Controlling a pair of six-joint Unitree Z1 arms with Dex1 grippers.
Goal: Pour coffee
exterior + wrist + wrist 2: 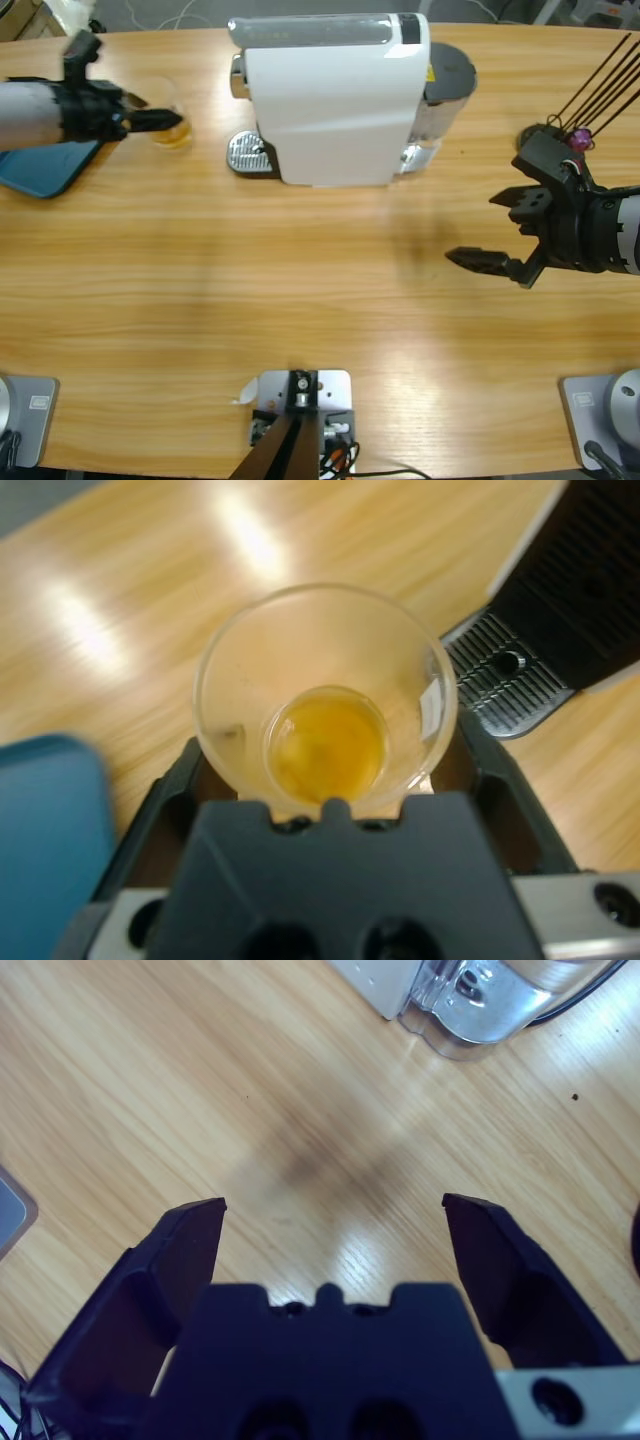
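A small clear glass tumbler [325, 650] holds a little amber coffee [327, 745] at its bottom. My left gripper [325, 765] is shut on the tumbler, one black jaw on each side of it. From above, that gripper [160, 120] and the tumbler [172, 128] are at the table's far left, just left of the coffee machine's drip tray [245, 153]. My right gripper [472, 228] stands open over bare wood at the right, nothing between its jaws [335, 1205].
A big white coffee machine [330, 100] stands at the back middle, with its metal drip tray [505, 675] facing left and its clear water tank [490, 1000] at the right rear. A blue flat object [40, 170] lies under the left arm.
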